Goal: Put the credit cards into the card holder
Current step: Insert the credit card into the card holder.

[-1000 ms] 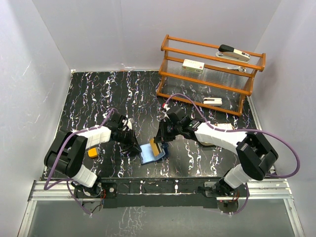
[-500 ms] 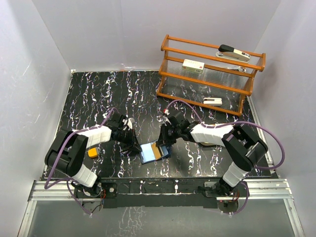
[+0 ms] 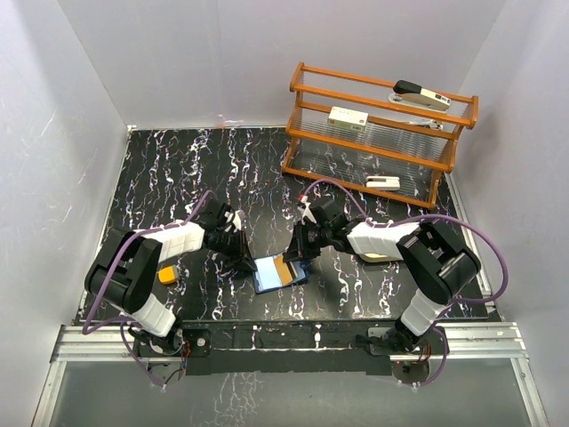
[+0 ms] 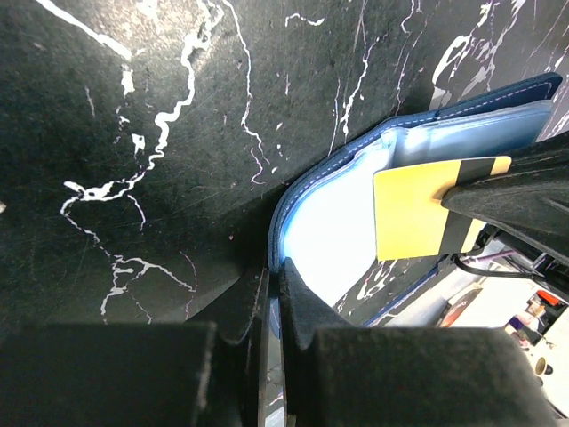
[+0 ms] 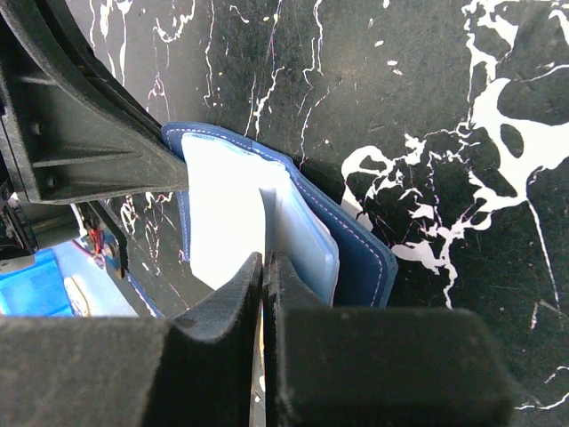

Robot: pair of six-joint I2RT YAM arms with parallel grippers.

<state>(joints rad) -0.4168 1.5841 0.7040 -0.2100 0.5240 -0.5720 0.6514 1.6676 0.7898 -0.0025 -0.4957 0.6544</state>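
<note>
The card holder (image 3: 275, 273) lies open near the table's front middle, navy outside with pale pockets. My left gripper (image 3: 248, 261) is shut on its left edge, which shows as a blue rim in the left wrist view (image 4: 307, 182). My right gripper (image 3: 299, 254) is shut on a tan-yellow credit card (image 3: 284, 269) with a dark stripe. The card (image 4: 413, 209) rests over the holder's inner pocket. In the right wrist view the gripper (image 5: 265, 263) pinches the card edge-on over the holder (image 5: 356, 245). Other cards are out of view.
A wooden rack (image 3: 378, 133) with white block devices stands at the back right. A small orange object (image 3: 167, 276) lies by the left arm. A beige tray (image 3: 384, 256) sits partly under the right arm. White walls close in the table.
The right gripper has brought the card lower and a little right onto the open holder. The holder now lies flatter. The left gripper keeps its hold.
</note>
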